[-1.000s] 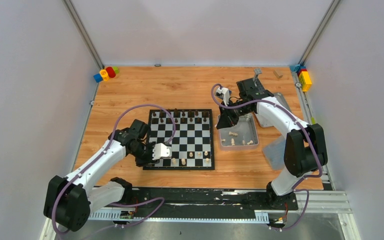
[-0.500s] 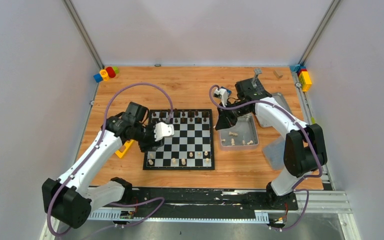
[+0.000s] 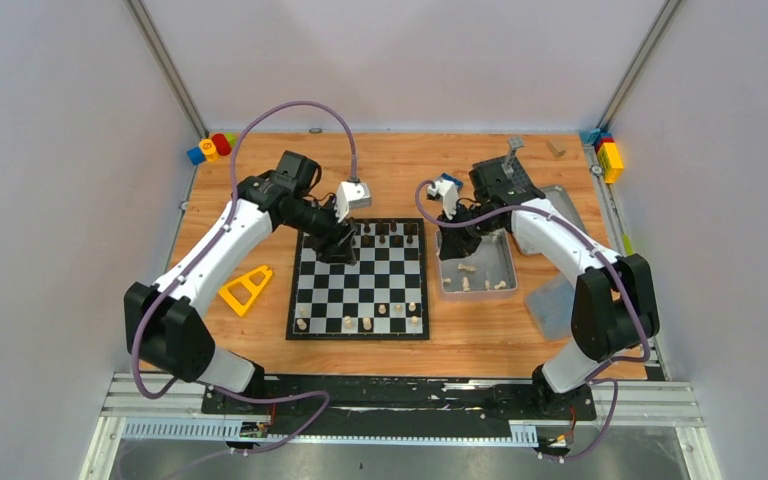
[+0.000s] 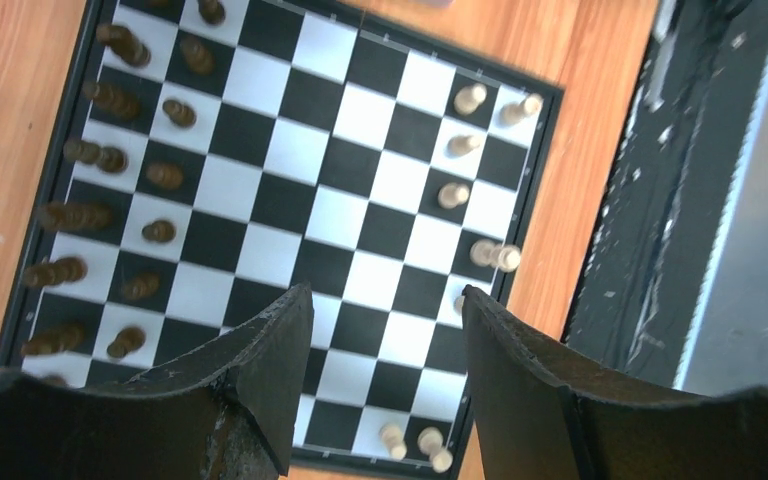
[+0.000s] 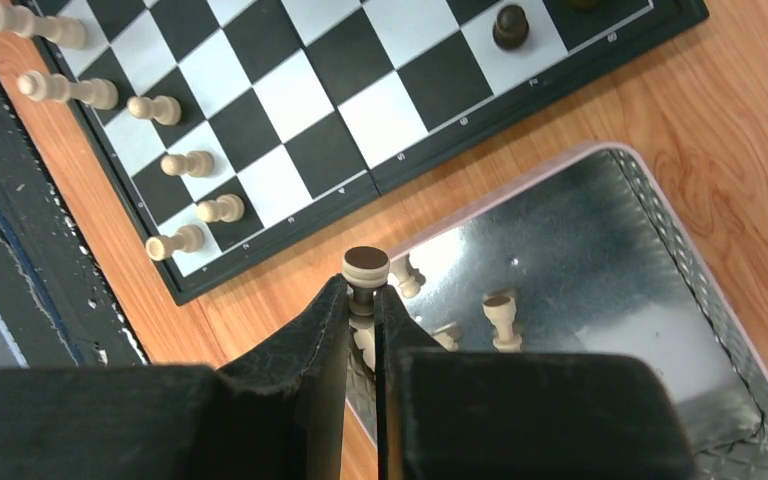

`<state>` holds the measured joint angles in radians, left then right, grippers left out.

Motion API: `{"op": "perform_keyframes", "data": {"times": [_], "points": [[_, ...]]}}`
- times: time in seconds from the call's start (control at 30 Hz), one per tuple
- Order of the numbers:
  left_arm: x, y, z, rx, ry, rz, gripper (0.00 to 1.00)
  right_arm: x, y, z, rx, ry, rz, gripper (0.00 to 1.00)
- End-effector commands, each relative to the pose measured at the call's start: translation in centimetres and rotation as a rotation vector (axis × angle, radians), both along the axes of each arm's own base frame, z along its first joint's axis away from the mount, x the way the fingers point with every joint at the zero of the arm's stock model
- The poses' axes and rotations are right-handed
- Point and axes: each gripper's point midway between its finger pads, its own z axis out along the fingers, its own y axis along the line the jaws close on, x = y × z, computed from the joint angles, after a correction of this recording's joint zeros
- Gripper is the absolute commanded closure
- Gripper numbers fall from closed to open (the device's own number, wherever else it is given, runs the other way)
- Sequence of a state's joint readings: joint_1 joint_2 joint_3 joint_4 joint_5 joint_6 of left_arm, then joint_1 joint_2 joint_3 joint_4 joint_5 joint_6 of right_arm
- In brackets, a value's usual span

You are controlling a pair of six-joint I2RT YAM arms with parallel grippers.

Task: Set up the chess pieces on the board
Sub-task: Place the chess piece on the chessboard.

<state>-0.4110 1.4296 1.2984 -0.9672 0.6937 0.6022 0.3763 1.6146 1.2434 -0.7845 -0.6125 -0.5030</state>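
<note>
While clamped in the right end effector (image 5: 362,293), cream piece (image 5: 365,265) points base-outward.

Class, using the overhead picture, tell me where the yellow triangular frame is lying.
In the top view, the yellow triangular frame lies on the wooden table, left side, between the left arm and the board.

Middle rows of the board (image 3: 360,285) lie open at frame centre; dark pieces (image 3: 382,230) line its upper edge, pale pieces (image 3: 367,323) its lower.

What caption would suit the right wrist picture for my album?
Right hand pinches a pale chess piece by the metal tin, chessboard beyond.
</note>
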Motion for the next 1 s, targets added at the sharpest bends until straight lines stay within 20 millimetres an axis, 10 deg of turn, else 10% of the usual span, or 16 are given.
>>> {"op": "perform_keyframes", "data": {"times": [0.0,0.2,0.37,0.67,0.97], "points": [[0.1,-3.1,3.1,-0.166,0.111,0.012,0.36,0.3,-0.6,0.8,-0.029,-0.080,-0.002,1.00],[2.8,-2.5,1.3,-0.105,0.156,0.146,0.37,0.1,2.5,0.6,-0.050,-0.129,0.087,1.00],[5.4,3.4,-0.9,-0.011,0.157,0.384,0.38,-0.4,6.6,-1.0,-0.084,-0.153,0.202,0.99],[4.3,9.7,-1.2,0.114,0.016,0.560,0.36,-1.0,13.2,-4.1,-0.129,-0.174,0.358,0.97],[3.7,11.9,-3.0,0.207,-0.024,0.622,0.36,-0.7,15.1,-5.0,-0.193,-0.243,0.400,0.94]]}}
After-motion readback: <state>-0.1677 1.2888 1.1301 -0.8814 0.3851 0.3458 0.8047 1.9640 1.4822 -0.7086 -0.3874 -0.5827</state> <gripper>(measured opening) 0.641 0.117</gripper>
